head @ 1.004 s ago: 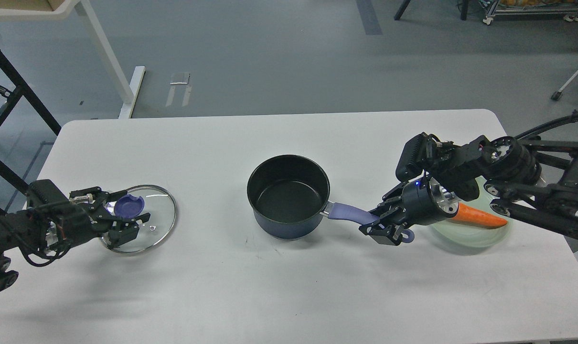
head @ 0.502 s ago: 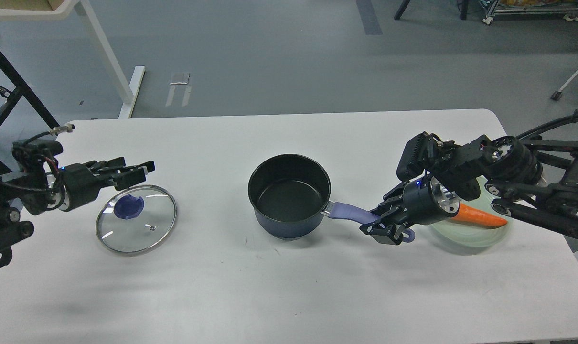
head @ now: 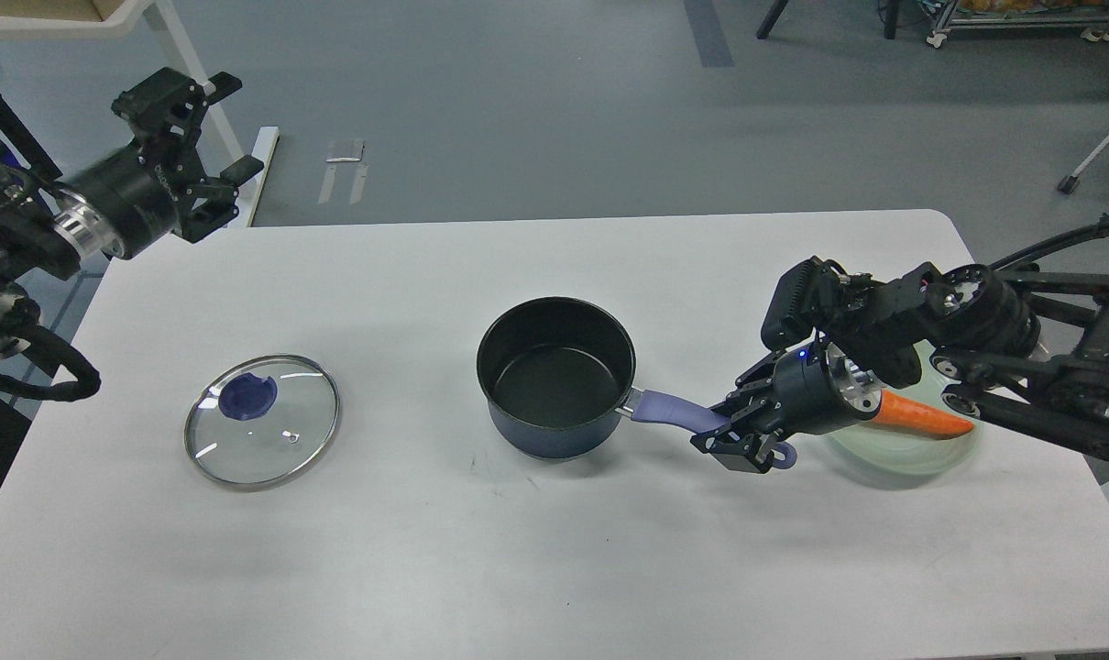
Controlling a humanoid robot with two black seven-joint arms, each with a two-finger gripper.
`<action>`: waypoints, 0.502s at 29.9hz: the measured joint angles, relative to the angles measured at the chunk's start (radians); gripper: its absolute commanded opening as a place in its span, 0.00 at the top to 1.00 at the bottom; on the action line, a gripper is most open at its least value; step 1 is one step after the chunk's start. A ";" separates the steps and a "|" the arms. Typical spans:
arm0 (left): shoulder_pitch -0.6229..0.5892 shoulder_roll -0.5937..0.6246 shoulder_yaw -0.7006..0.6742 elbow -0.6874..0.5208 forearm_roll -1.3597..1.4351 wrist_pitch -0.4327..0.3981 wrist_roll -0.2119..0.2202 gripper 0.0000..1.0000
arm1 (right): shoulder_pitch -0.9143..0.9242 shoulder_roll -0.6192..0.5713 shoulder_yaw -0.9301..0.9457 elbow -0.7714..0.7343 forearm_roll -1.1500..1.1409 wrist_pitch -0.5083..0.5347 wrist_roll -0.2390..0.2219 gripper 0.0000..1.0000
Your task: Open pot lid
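A dark blue pot (head: 554, 376) stands open in the middle of the white table (head: 554, 550), its purple handle (head: 669, 410) pointing right. The glass lid (head: 262, 419) with a blue knob lies flat on the table to the left, apart from the pot. My right gripper (head: 736, 438) is shut on the end of the pot handle. My left gripper (head: 204, 133) is raised high at the far left, well above and behind the lid, open and empty.
A pale green plate (head: 912, 454) with an orange carrot (head: 921, 417) sits at the right, partly behind my right arm. A white table leg and a black frame stand on the floor at the back left.
My left gripper let go of the lid's knob, then rose up and back, away from the lid. The lid stays flat on the table. The right gripper has not moved.
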 measured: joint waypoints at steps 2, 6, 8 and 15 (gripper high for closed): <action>-0.004 -0.001 0.000 0.000 -0.003 -0.002 0.000 0.01 | 0.000 0.000 0.000 0.000 0.000 0.000 0.000 0.34; -0.006 -0.005 -0.001 0.002 -0.003 0.001 0.000 0.01 | 0.000 -0.002 0.001 0.000 0.000 0.000 0.000 0.05; -0.006 -0.013 -0.002 0.002 -0.004 0.006 0.000 0.01 | 0.000 -0.010 0.008 0.000 0.006 -0.003 0.000 0.03; -0.013 -0.045 -0.031 0.001 -0.004 0.052 0.000 0.01 | 0.001 -0.074 0.126 -0.001 0.153 -0.014 0.000 0.02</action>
